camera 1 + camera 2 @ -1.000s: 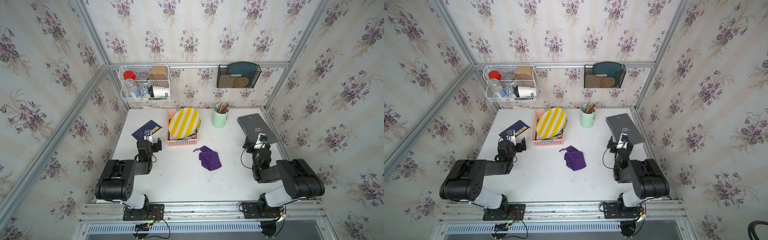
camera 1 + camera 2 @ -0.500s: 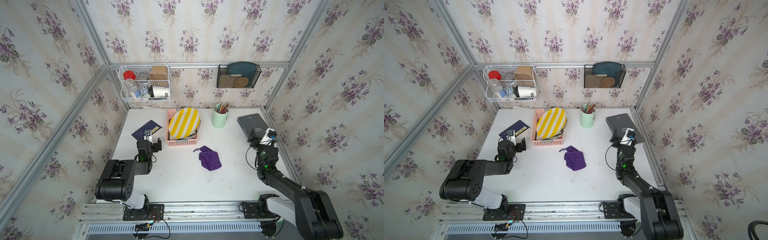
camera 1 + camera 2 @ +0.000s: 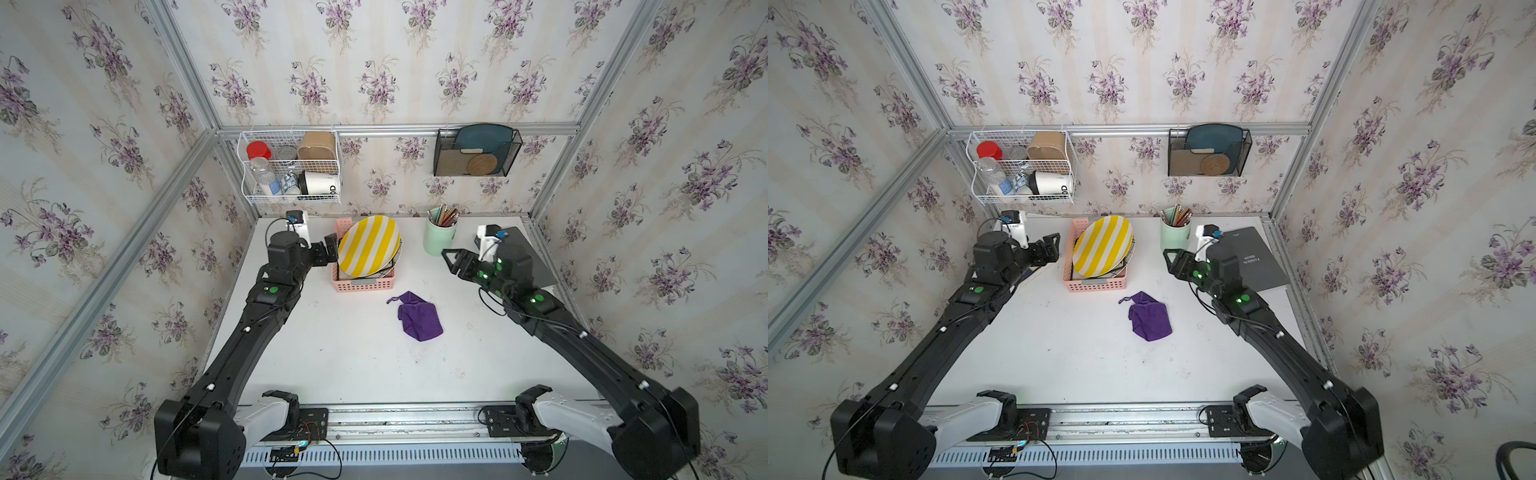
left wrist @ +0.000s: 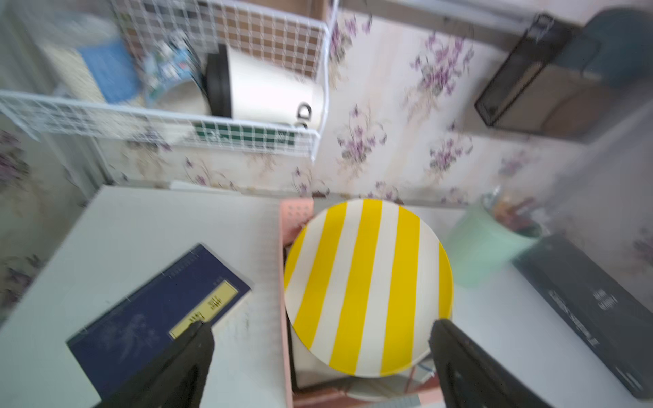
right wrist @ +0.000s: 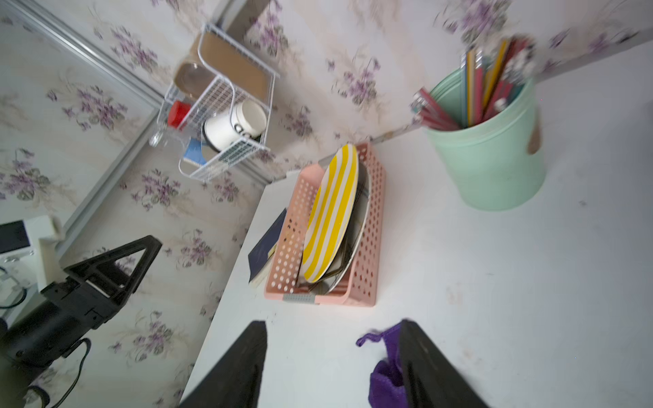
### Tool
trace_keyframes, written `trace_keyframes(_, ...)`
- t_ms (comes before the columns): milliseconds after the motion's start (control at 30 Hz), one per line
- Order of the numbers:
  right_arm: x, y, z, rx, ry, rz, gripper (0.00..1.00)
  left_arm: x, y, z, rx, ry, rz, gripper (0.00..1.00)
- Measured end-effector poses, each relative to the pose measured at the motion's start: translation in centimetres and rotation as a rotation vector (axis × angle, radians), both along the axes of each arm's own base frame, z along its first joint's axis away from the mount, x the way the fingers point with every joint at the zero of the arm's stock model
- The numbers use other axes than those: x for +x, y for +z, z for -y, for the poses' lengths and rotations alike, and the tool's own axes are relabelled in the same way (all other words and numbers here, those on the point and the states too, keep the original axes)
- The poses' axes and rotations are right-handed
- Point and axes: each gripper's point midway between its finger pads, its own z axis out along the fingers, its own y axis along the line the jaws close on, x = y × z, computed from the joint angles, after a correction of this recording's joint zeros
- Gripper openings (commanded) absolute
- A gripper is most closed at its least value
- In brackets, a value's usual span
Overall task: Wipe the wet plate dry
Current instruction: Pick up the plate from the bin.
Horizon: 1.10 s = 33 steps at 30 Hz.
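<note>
Step in hand: reach for plate and cloth, judged from the layout; neither was gripped yet.
Plate position: the striped plate (image 3: 368, 246) leaned on edge in the pink basket (image 3: 363, 284), at the 12 o'clock side of the tabletop (image 3: 332, 353).
Cloth position: the purple cloth (image 3: 419, 316) lay crumpled at 5 o'clock from the basket.
Method: pinch the plate's exposed rim squarely; gather a cloth fold, not one layer.
Left tool (image 3: 330, 252): jaws fully apart, empty, just beside the plate's 9 o'clock rim.
Right tool (image 3: 451, 261): jaws partly apart, apparently empty; wrist view was blurred.
</note>
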Motion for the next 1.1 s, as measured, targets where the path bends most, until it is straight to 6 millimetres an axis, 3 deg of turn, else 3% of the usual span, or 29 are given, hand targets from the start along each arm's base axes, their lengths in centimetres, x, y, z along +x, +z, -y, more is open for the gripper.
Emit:
trace_keyframes(100,3.4,-0.5,-2.6,0.012,0.021,-0.043,0.65,-0.2,-2.9,1.0,-0.009,-0.033,-0.153,1.0)
trace_keyframes(200,7.2,-2.3,-4.7,0.014,0.029,-0.101,0.64,-0.4,-4.3,1.4,-0.011,-0.04,-0.246,0.99)
trace_keyframes(400,13.4,-7.1,-8.4,0.01,0.043,-0.19,0.62,-0.8,-5.0,1.4,-0.006,-0.037,-0.331,0.99)
trace_keyframes(567,16.7,-8.8,-10.7,0.019,0.068,-0.207,0.57,-1.2,-6.1,1.2,0.012,-0.03,-0.389,1.0)
trace_keyframes(700,17.9,-10.3,-12.1,0.026,0.096,-0.226,0.44,-1.4,-6.9,1.0,0.024,-0.026,-0.426,1.0)
trace_keyframes(933,18.0,-10.2,-12.7,0.048,0.112,-0.231,0.58,-1.8,-9.2,0.9,0.037,-0.016,-0.512,1.0)
trace_keyframes(1100,16.2,-10.0,-11.9,0.022,0.111,-0.244,0.59,-2.1,-9.6,0.9,0.023,-0.005,-0.526,1.0)
